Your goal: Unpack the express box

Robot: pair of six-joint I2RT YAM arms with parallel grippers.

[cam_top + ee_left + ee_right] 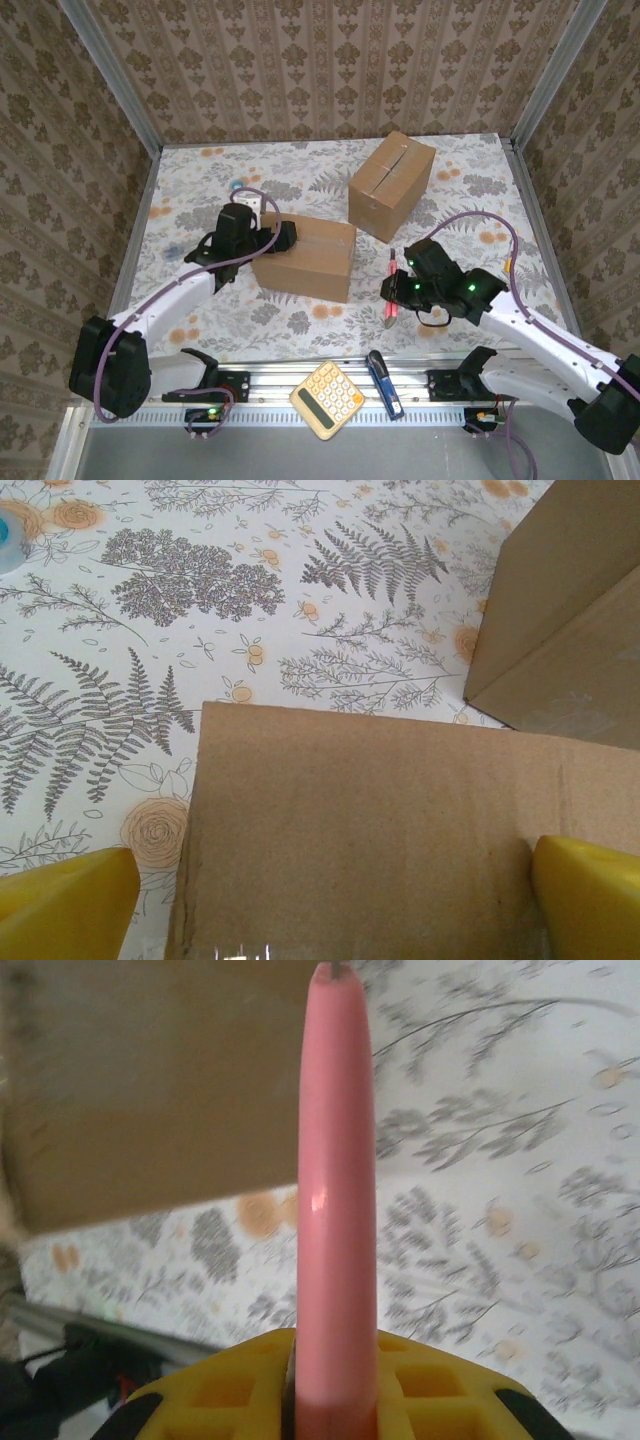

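My left jaws stand as wide as they go and hold nothing. On the left wrist camera one yellow finger (70, 905) hangs over the flowered worktop (150, 680) just off the 9 o'clock edge of the nearer carton (360, 830), and the other sits over its top. The frame crops both tips, so I cannot tell whether they touch cardboard. From above, that arm covers the nearer carton's (305, 257) 10 o'clock corner and half hides a small blue-and-white object (236, 186) behind it. The farther carton (392, 185) lies at 1 o'clock from the nearer one, apart from it, with the seam of its closed flaps showing. My right jaws are nearly closed, clamped on a pink stick (337, 1210) that points towards 12 o'clock. Its dark tip is cut off by the frame's upper edge, and the brown carton behind it is too blurred to say which. From above, the pink stick (390, 262) lies at 3 o'clock from the nearer carton, its middle hidden. A calculator (326, 400) and a blue tool (384, 383) rest on the rail at 6 o'clock.
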